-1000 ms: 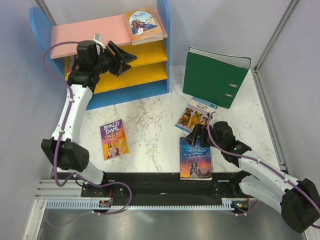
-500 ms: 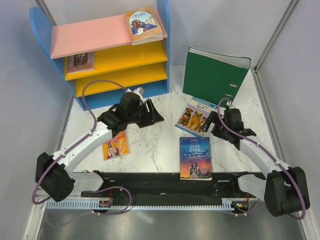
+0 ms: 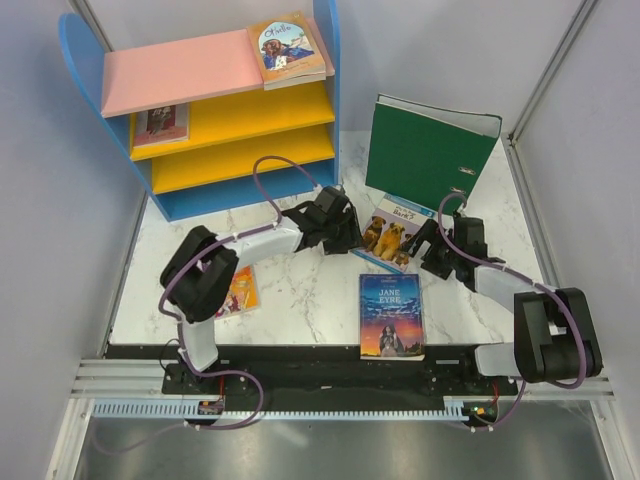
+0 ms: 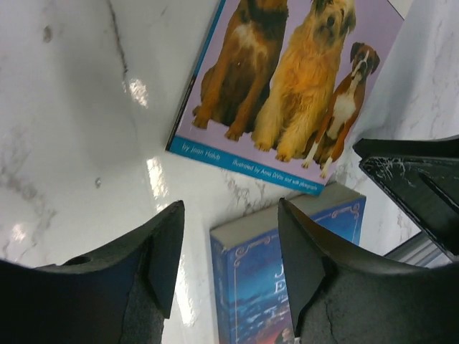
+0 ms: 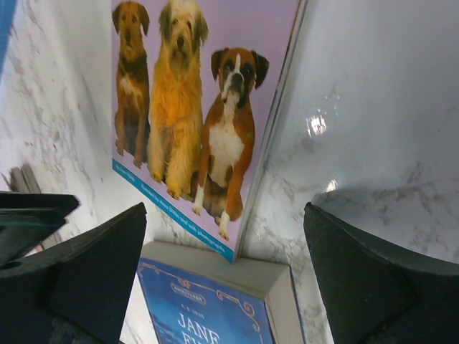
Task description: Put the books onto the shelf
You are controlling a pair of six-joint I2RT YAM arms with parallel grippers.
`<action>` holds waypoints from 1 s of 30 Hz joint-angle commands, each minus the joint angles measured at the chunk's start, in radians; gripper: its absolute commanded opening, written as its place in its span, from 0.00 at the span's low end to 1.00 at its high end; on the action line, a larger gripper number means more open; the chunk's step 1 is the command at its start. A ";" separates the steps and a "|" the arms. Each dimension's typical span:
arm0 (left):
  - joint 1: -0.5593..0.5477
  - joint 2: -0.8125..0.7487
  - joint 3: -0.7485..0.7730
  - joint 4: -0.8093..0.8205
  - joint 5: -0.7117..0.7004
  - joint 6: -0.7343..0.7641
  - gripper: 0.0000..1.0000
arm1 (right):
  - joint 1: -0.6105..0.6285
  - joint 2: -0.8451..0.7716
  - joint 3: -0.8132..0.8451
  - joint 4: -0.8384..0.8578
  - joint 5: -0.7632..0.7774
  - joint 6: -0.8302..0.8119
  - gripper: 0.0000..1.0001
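Left gripper (image 3: 348,238): has travelled from the shelf (image 3: 170,74) across the marble table (image 3: 300,285) to the left edge of the pale blue dog book (image 3: 384,232); right gripper (image 3: 426,242): has shifted from the top of Jane Eyre (image 3: 391,316) to the dog book's right edge.

Left gripper, wrist view (image 4: 229,208): fingers partly apart, nothing between them; hovers over bare marble between the dog book (image 4: 287,86) and Jane Eyre (image 4: 265,287).

Right gripper, wrist view (image 5: 224,211): jaws at full spread, holding nothing; poised over the near corner of the dog book (image 5: 193,93), with Jane Eyre (image 5: 208,315) just below.

Books, placed: Othello (image 3: 288,48) flat on the pink top board, right end; red book (image 3: 160,122) on the upper yellow board, left end.

Books, on the table: dog book flat and angled, in front of the green binder (image 3: 430,152); Jane Eyre flat near the front edge; Charlie (image 3: 238,290) at left, partly hidden by the left arm.
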 commanded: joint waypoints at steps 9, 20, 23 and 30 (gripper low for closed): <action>-0.028 0.211 0.181 0.000 -0.006 0.051 0.61 | -0.007 0.141 -0.062 0.388 -0.140 0.200 0.89; -0.028 0.223 0.173 -0.007 0.010 0.053 0.62 | -0.010 0.030 -0.056 0.437 -0.133 0.227 0.73; -0.028 0.231 0.173 -0.009 0.011 0.053 0.62 | -0.009 0.047 -0.053 0.455 -0.136 0.228 0.73; -0.028 0.232 0.175 -0.012 0.011 0.054 0.61 | -0.007 0.136 -0.064 0.489 -0.159 0.247 0.68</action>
